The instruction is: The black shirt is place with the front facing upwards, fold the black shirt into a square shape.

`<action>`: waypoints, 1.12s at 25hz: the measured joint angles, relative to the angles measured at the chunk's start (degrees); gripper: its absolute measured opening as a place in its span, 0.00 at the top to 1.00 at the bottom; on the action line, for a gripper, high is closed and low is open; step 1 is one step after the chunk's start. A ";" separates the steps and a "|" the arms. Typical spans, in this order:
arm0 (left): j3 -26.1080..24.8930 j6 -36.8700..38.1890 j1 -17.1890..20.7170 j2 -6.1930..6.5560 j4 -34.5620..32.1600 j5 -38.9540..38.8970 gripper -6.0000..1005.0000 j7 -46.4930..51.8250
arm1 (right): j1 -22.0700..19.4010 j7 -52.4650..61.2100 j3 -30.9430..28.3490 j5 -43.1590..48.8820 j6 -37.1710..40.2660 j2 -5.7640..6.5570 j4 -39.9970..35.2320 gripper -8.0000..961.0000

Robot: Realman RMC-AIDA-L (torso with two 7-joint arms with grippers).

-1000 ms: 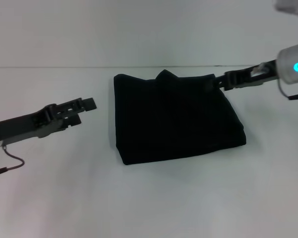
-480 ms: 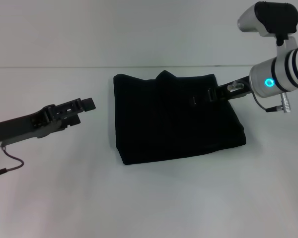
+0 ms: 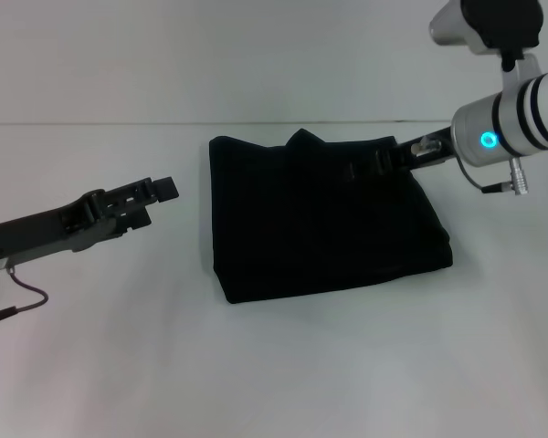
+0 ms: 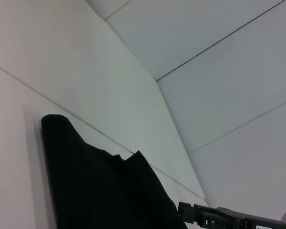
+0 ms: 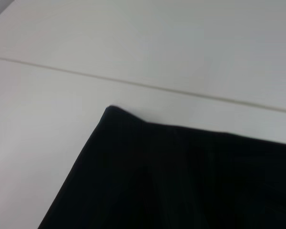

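The black shirt (image 3: 320, 224) lies folded into a rough square in the middle of the white table, with a small peak of cloth at its far edge. No letters or label show. It also shows in the left wrist view (image 4: 100, 191) and the right wrist view (image 5: 181, 176). My left gripper (image 3: 158, 203) is open and empty, off the shirt's left side and apart from it. My right gripper (image 3: 358, 170) reaches in from the right, low over the shirt's far right part; it also shows in the left wrist view (image 4: 212, 218).
The white table (image 3: 274, 365) runs wide to the left, right and front of the shirt. Its far edge (image 3: 119, 123) meets a pale wall. A thin cable (image 3: 23, 297) hangs under my left arm.
My right gripper has moved left from the shirt's far right corner to over the cloth, and the right arm has swung in. The left gripper and the shirt have barely moved.
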State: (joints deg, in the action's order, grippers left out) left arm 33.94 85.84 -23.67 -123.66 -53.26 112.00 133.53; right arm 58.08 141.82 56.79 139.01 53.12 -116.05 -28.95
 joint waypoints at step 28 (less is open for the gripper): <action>-0.02 -1.61 -0.40 0.03 1.02 -0.64 0.06 -0.03 | 0.69 1.46 0.43 1.70 -1.38 -0.49 1.53 0.78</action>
State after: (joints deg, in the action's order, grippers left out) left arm 33.92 84.23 -24.07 -123.63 -52.24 111.35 133.50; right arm 58.77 143.29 57.22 140.71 51.74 -116.54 -27.42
